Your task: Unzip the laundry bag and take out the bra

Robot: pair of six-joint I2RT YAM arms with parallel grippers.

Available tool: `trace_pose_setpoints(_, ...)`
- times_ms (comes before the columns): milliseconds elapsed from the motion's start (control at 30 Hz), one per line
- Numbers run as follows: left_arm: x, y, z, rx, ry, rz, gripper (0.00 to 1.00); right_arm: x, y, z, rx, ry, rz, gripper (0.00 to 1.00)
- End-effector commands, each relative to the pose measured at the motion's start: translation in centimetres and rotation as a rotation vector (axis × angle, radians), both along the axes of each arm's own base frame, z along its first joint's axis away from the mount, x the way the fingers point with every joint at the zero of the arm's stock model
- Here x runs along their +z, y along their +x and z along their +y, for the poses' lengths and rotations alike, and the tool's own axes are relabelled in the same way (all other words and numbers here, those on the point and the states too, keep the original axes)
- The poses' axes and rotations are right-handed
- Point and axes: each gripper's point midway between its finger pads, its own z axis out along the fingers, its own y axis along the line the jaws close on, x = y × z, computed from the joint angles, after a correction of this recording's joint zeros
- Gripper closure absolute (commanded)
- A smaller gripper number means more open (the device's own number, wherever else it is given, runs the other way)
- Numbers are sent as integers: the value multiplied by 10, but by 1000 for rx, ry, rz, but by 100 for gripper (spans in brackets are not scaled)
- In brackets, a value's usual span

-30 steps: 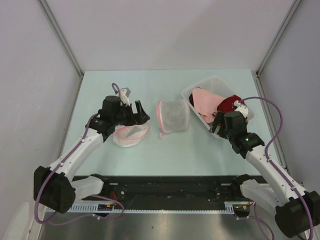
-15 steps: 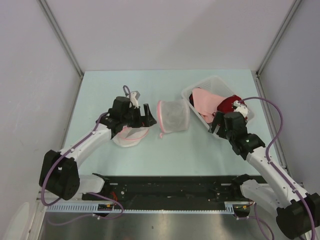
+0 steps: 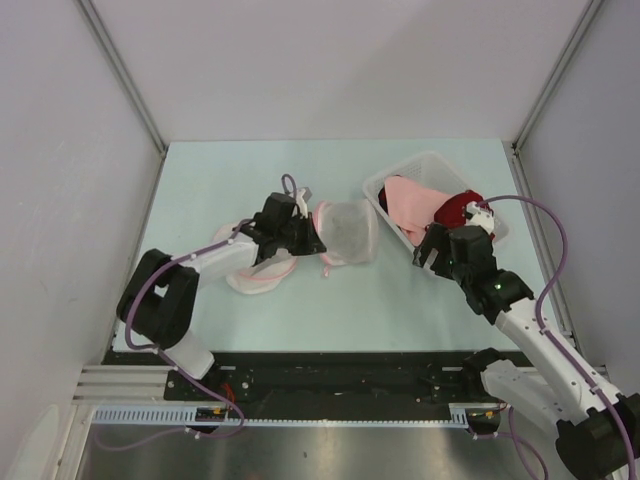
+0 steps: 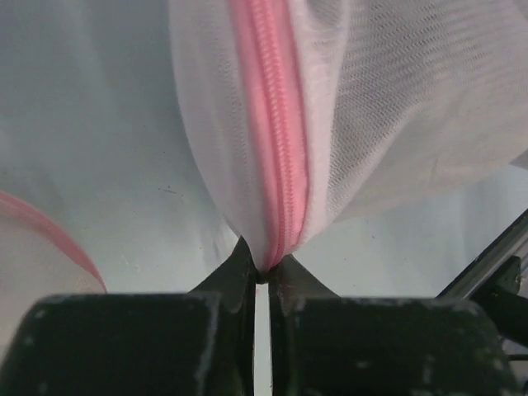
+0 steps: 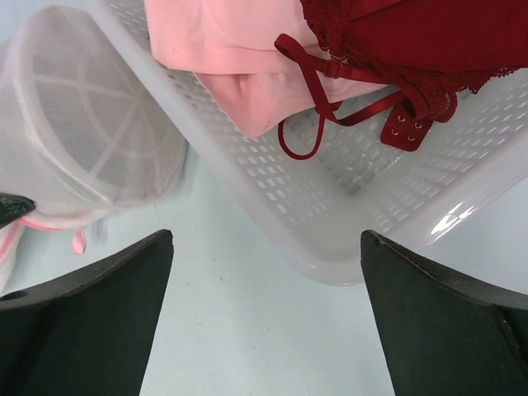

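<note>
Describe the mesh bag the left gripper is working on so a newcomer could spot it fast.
On the pale green table, look just left of the white slotted basket. The laundry bag is the puffed, drum-shaped white mesh pouch there, its pink zipper trim pinched by the left gripper, unlike the flatter pouch beneath that arm.

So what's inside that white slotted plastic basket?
A pale pink garment and a dark red lacy garment lie in the basket; anything beneath them is hidden.

White mesh laundry bag (image 3: 348,232), pink zipper (image 4: 276,132); white slotted basket (image 5: 330,219).
</note>
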Motion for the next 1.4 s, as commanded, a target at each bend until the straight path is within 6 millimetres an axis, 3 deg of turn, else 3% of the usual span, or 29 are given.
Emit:
trace_pose_setpoints(0,70,14,-5,30,-41,-166,100,22,1,4,-4,42,-55,0)
trace_pose_setpoints(100,97,10,10,70,57,-257,100,23,2,6,4,46,-61,0)
trace_pose_setpoints(133,124,4,11,71,64,-311,99,23,2,7,10,51,-60,0)
trace_pose_setpoints(300,165,-4,50,118,371,-418,100,22,5,16,39,58,-59,0)
trace_pose_setpoints(433,156,-25,73,108,614,-392,100,17,6,14,27,46,-45,0)
trace_pose_setpoints(533,143,-45,37,24,593,-377,97,14,9,14,13,44,-37,0)
trace_pose_setpoints(567,138,-52,21,-5,569,-365,91,15,10,13,2,48,-41,0)
trace_pose_setpoints(600,124,-68,-9,-114,559,-345,61,14,10,12,-4,47,-39,0)
trace_pose_setpoints(633,119,-73,-18,-147,580,-345,39,16,11,10,-14,46,-47,0)
trace_pose_setpoints(700,109,-76,-20,-163,677,-332,6,18,8,8,-17,44,-49,0)
trace_pose_setpoints(733,112,-69,-13,-116,714,-348,2,21,7,7,-19,46,-62,0)
trace_pose_setpoints(800,121,-63,-7,-87,713,-380,0,23,4,4,-23,44,-67,0)
trace_pose_setpoints(833,139,-63,-4,-71,660,-412,0,26,3,3,-22,43,-77,0)
trace_pose_setpoints(867,144,-65,-8,-104,606,-411,0,27,2,3,-20,45,-80,0)
trace_pose_setpoints(900,151,-57,-2,-72,551,-419,0,29,2,4,-17,50,-86,0)
trace_pose_setpoints(967,174,-60,6,-60,419,-422,0,33,1,9,5,74,-98,0)
trace_pose_setpoints(1000,171,-51,22,-19,395,-401,0,36,1,15,26,97,-105,0)
trace_pose_setpoints(1033,190,-50,29,16,313,-430,0,39,1,21,45,113,-110,0)
trace_pose_setpoints(1067,192,-54,29,-5,252,-415,0,40,0,29,74,130,-111,0)
trace_pose_setpoints(1100,187,-44,43,40,228,-401,0,47,0,44,134,159,-133,0)
trace_pose_setpoints(1133,194,-46,50,64,182,-404,0,49,0,53,167,166,-143,0)
trace_pose_setpoints(1167,192,-47,52,62,153,-386,0,54,-3,73,241,172,-167,0)
trace_pose_setpoints(1200,184,-41,64,105,153,-364,0,56,-4,82,265,173,-176,0)
trace_pose_setpoints(1367,157,-33,90,209,186,-285,1,57,-12,134,366,152,-176,0)
